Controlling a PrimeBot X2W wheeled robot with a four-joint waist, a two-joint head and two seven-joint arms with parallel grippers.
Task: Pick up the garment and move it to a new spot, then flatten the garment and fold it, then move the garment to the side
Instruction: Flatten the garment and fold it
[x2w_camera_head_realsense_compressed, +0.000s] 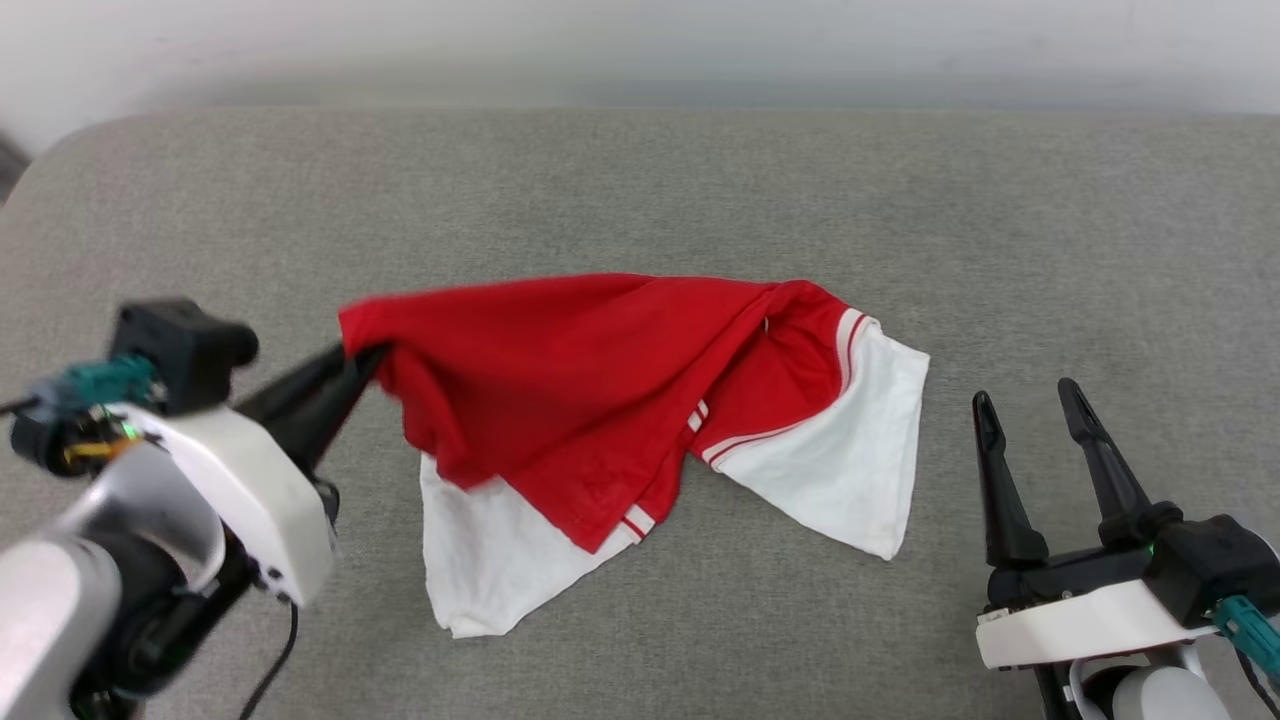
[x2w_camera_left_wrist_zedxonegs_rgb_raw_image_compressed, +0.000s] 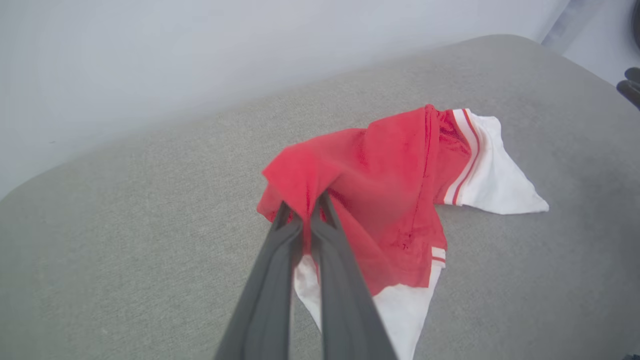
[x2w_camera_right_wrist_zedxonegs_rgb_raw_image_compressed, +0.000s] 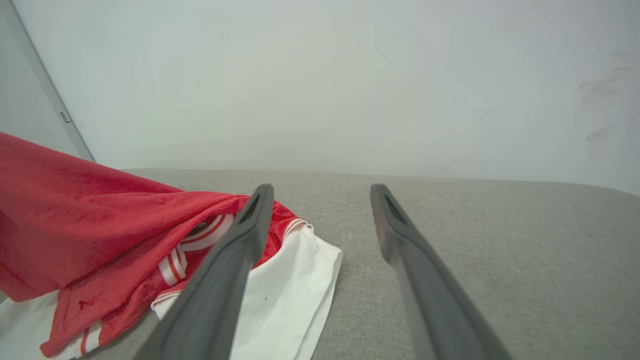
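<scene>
A red garment (x2w_camera_head_realsense_compressed: 560, 390) with white sleeves lies crumpled at the middle of a grey fabric surface (x2w_camera_head_realsense_compressed: 640, 180). The left gripper (x2w_camera_head_realsense_compressed: 355, 355) pinches the garment's red left edge between closed fingers, holding that edge raised. The right gripper (x2w_camera_head_realsense_compressed: 1027, 393) sits apart at lower right, fingers spread wide and empty.

We log the left gripper (x2w_camera_head_realsense_compressed: 360, 358) at lower left, reaching up and inward, fingers pinched together on a lifted edge of the garment (x2w_camera_head_realsense_compressed: 560, 380). Right gripper (x2w_camera_head_realsense_compressed: 1026, 395) at lower right: fingers pointing up the head view, spread wide apart.
</scene>
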